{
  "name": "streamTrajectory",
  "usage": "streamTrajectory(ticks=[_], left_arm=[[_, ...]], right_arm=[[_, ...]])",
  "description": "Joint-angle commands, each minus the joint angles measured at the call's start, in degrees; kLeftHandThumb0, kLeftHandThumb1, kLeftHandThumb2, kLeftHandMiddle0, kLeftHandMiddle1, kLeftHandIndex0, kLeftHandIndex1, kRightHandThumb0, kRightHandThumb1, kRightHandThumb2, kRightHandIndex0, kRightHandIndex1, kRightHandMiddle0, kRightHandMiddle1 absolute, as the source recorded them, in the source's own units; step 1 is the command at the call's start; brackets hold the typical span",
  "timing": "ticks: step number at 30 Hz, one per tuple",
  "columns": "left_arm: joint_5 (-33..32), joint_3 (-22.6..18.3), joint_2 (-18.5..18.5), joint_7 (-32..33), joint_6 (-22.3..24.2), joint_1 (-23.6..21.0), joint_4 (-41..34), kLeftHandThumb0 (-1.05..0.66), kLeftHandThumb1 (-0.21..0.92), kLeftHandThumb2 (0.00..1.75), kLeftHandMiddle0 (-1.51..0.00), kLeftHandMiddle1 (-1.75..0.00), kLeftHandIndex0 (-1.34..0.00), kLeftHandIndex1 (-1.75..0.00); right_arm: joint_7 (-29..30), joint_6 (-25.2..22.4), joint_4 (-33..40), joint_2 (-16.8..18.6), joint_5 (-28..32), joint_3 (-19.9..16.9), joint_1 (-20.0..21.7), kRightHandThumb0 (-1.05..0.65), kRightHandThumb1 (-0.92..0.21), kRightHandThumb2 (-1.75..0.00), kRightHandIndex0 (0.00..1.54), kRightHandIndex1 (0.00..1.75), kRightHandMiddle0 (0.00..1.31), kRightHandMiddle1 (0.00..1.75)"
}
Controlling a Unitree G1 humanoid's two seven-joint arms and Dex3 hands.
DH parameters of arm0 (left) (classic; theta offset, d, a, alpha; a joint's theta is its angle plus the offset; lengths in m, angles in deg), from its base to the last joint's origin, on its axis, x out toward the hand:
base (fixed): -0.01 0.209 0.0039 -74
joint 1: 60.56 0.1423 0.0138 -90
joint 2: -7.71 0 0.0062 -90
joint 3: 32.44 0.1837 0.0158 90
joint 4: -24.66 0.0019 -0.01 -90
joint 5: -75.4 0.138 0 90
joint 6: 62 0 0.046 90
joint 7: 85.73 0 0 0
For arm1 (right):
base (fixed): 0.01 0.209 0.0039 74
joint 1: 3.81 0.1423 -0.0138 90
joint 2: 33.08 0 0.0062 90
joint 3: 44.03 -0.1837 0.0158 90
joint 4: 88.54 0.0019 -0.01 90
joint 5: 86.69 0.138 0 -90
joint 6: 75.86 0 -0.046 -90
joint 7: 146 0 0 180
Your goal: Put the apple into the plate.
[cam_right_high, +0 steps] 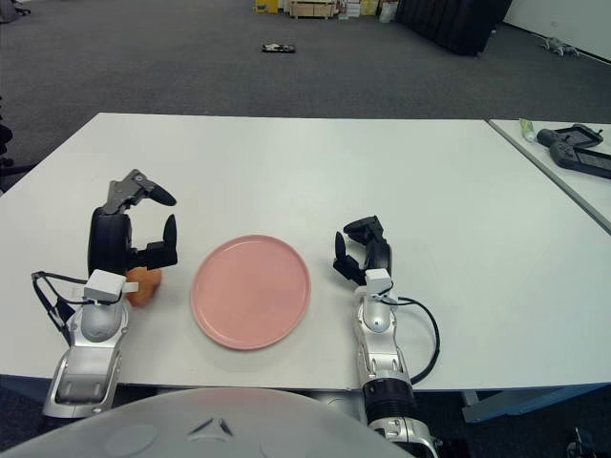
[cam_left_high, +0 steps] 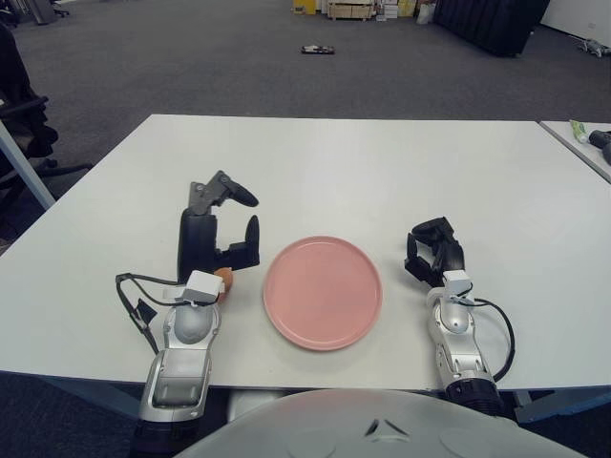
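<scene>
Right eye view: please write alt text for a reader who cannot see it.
The robot's left hand is over an apple on a white table, fingers spread, left of an empty pink plate. The right hand shows right of the plate.

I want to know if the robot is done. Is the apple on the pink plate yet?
No, the apple sits on the table left of the plate, by the left hand.

No text, label, brand, number or sign can be read anywhere in either view. The boxes (cam_left_high: 355, 9) on the floor at the far end of the room are too small for any print on them to be made out (the same goes for the items on the neighbouring table (cam_right_high: 563, 143) at the right edge).
</scene>
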Motion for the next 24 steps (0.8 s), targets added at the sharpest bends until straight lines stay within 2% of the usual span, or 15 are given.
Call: streamTrajectory(ticks=[1,3,7,9,10,11,12,13,14,16,20,24], left_arm=[[0.4,-0.8,-1.7,-2.2,1.0,-2.0,0.7,-0.53,0.16,1.51,-1.30,-1.75,-0.74,-1.75],[-0.2,-2.6,-3.0,-2.7,0.8,-3.6,3.6,-0.54,0.16,1.51,-1.27,-1.75,-0.74,-1.75],[-1.3,-4.7,-4.1,-2.8,0.2,-5.0,8.4,-0.51,0.21,1.44,-1.09,-1.75,-0.69,-1.75],[-2.0,-6.5,-4.9,-1.8,-1.8,-5.4,13.5,-0.21,0.18,1.46,-0.88,-1.75,-0.59,-1.70],[-2.1,-7.2,-5.2,-1.1,-2.9,-5.4,15.6,-0.17,0.25,1.38,-0.79,-1.75,-0.52,-1.71],[-2.1,-7.6,-5.3,-0.8,-3.7,-5.4,16.9,-0.11,0.38,1.24,-0.63,-1.75,-0.42,-1.72],[-0.9,-7.8,-4.8,0.3,-3.4,-4.7,16.3,-0.07,0.46,1.15,-0.53,-1.75,-0.35,-1.73],[0.2,-7.8,-4.3,1.0,-2.9,-4.1,15.2,-0.20,0.45,1.11,-0.42,-1.67,-0.28,-1.68],[1.0,-7.9,-3.9,1.6,-2.6,-3.7,14.5,-0.39,0.43,1.07,-0.27,-1.51,-0.18,-1.60],[2.1,-8.1,-3.2,2.7,-2.2,-2.6,13.7,-0.59,0.42,1.02,-0.11,-1.29,-0.07,-1.46],[3.6,-8.3,-2.4,4.5,-1.9,-0.9,13.3,-0.69,0.42,0.98,-0.03,-1.08,-0.02,-1.30],[5.1,-8.4,-1.4,6.1,-1.5,1.1,13.0,-0.71,0.45,0.95,-0.01,-0.79,0.00,-1.11]], right_arm=[[0.3,-1.6,-1.8,0.3,0.1,-0.2,-0.9,-0.39,-0.64,-0.91,0.61,1.33,0.36,1.75],[0.1,-1.6,-1.6,0.3,0.2,-0.1,-1.0,-0.39,-0.65,-0.91,0.61,1.33,0.36,1.75],[0.0,-1.5,-1.4,0.3,0.2,0.0,-1.1,-0.39,-0.65,-0.91,0.61,1.32,0.36,1.75],[0.0,-1.3,-1.3,0.4,0.1,0.1,-1.2,-0.39,-0.65,-0.91,0.61,1.32,0.36,1.75],[0.0,-1.3,-1.2,0.4,0.1,0.1,-1.3,-0.39,-0.65,-0.91,0.60,1.32,0.36,1.75],[0.1,-1.3,-1.1,0.4,0.1,0.1,-1.4,-0.39,-0.65,-0.91,0.60,1.32,0.36,1.75],[0.1,-1.4,-1.1,0.4,0.1,0.1,-1.4,-0.39,-0.65,-0.90,0.60,1.32,0.36,1.75],[0.0,-1.4,-1.1,0.4,0.1,0.0,-1.5,-0.39,-0.65,-0.90,0.60,1.32,0.36,1.75],[0.0,-1.5,-1.0,0.4,0.2,0.0,-1.5,-0.39,-0.65,-0.90,0.60,1.32,0.36,1.75],[0.0,-1.6,-0.9,0.4,0.2,0.0,-1.6,-0.39,-0.65,-0.91,0.60,1.32,0.36,1.75],[-0.2,-1.8,-0.7,0.3,0.2,0.0,-1.8,-0.39,-0.65,-0.91,0.62,1.33,0.36,1.75],[-0.2,-1.9,-0.9,0.1,-0.1,0.0,-1.8,-0.39,-0.64,-0.91,0.63,1.33,0.36,1.75]])
